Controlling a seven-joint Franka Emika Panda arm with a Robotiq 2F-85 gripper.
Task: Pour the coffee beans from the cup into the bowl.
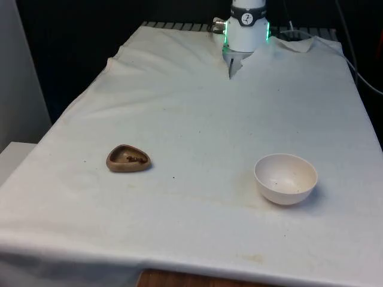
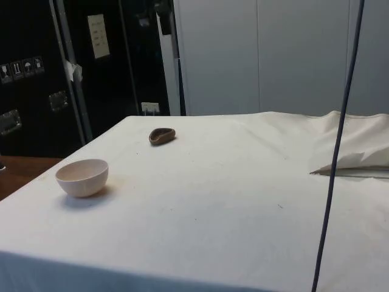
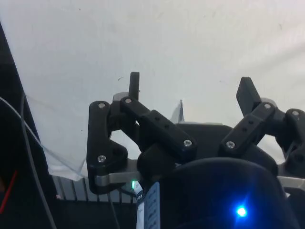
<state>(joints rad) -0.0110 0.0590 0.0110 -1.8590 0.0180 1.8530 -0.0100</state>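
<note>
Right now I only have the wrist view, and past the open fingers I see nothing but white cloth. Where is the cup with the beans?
Observer: The brown cup sits on the cloth toward the front view's left, with nothing touching it.
Operator: And the bowl?
Observer: The white bowl stands toward the front view's right, well apart from the cup.
Operator: Are the beans in the cup?
Observer: Yes, a few dark beans lie inside the cup. The bowl's inside looks pale, with at most tiny specks.
</note>
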